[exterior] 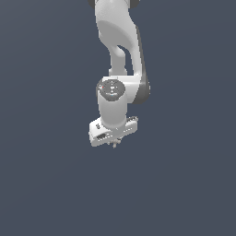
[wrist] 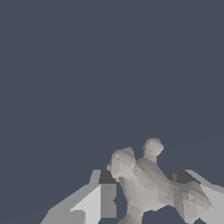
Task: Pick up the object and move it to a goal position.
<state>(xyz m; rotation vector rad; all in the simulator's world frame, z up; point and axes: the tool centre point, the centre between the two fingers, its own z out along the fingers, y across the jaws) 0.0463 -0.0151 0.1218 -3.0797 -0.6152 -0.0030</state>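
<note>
The white arm hangs in the middle of the exterior view. Its gripper (exterior: 114, 143) points down, and a tiny pale grey spiky piece, the object (exterior: 115, 144), sticks out just below the hand. In the wrist view the object (wrist: 146, 186) is a pale grey cross-shaped piece with knobby arms, sitting between the two grey fingers (wrist: 107, 197). The fingers press against it on both sides, so the gripper (wrist: 148, 194) is shut on it. The object appears held off the ground. No goal marker shows in either view.
Plain dark blue-grey ground fills both views. No other objects, containers or edges show.
</note>
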